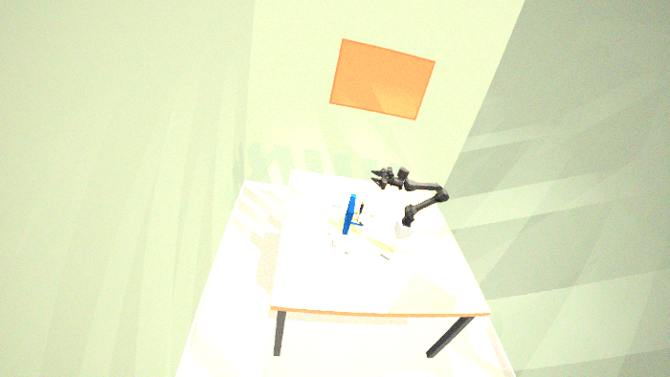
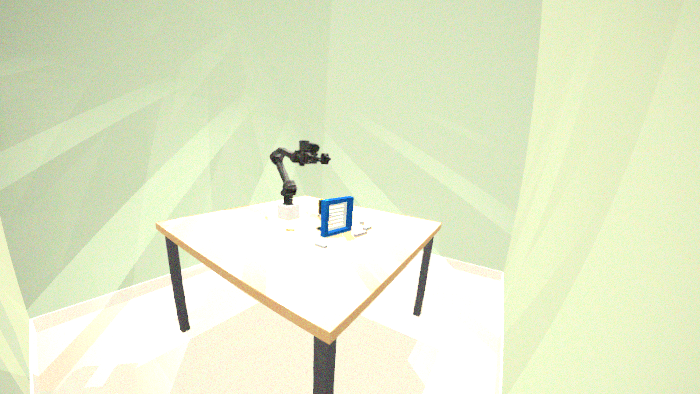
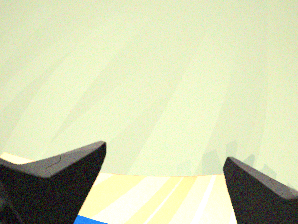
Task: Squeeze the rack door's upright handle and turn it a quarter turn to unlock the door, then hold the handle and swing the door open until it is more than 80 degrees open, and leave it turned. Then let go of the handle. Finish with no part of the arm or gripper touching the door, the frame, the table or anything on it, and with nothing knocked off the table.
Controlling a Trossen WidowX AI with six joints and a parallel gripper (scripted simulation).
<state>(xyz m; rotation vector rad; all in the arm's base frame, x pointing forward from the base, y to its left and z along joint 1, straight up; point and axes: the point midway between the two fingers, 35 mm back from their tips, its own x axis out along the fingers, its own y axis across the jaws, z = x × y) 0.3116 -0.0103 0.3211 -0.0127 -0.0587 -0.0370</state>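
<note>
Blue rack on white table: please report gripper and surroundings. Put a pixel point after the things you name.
Black gripper (image 1: 375,176) (image 2: 327,159) (image 3: 168,157) open, raised, holding nothing. Blue rectangular rack (image 1: 349,214) (image 2: 324,218) (image 3: 90,220) upright. Small pale pieces (image 1: 386,256) (image 2: 359,233) beside it.

Pale green walls (image 1: 144,144) (image 2: 425,75) (image 3: 150,75) surround a white-topped table (image 1: 335,287) (image 2: 280,270).

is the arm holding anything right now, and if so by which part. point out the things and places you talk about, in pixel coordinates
Nothing is held: the hand (image 1: 374,176) (image 2: 328,159) (image 3: 168,157) is open, with only air between its fingers.

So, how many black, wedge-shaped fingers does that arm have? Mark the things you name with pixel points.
2. The left finger (image 1: 379,182) (image 3: 60,185) enters at the wrist view's lower left; the right finger (image 1: 379,172) (image 2: 325,158) (image 3: 257,192), at its lower right. They stand wide apart. I see no sign of a hidden third.
</note>
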